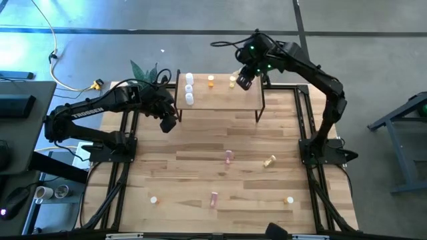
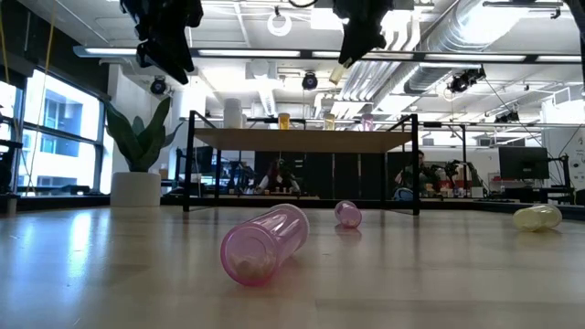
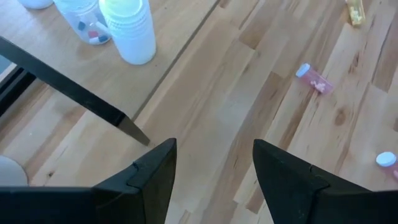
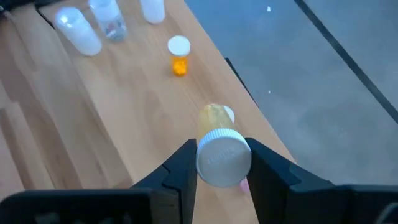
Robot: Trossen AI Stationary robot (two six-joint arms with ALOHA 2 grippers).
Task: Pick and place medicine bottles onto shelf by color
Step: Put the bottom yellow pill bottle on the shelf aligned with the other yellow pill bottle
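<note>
The shelf (image 1: 220, 97) stands at the table's far middle. On its left part stand white medicine bottles (image 1: 189, 90), and farther right an orange one (image 1: 211, 81) and a yellowish one (image 4: 213, 116). My right gripper (image 1: 244, 80) hangs above the shelf's right part, shut on a white-capped, pale yellow bottle (image 4: 224, 158). My left gripper (image 3: 214, 149) is open with nothing between its fingers, in the air by the shelf's near left leg (image 3: 74, 93). Pink bottles (image 1: 229, 157) (image 1: 214, 198), a yellow one (image 1: 269, 161) and small orange ones (image 1: 154, 199) lie on the tabletop. My right gripper pinches the bottle between its two fingers at the sides of its cap end (image 4: 200, 163). The fingers slant down toward the shelf, and the bottle lies along them with its cap toward the wrist. Its other end (image 2: 339, 73) sticks out below the fingertips, tilted and clear of the shelf.
A potted plant (image 1: 143, 70) stands left of the shelf at the far edge. The shelf's black legs (image 1: 260, 110) reach down to the tabletop. Another small orange bottle (image 1: 289, 199) lies near the front right. The tabletop between the shelf and the loose bottles is bare wood.
</note>
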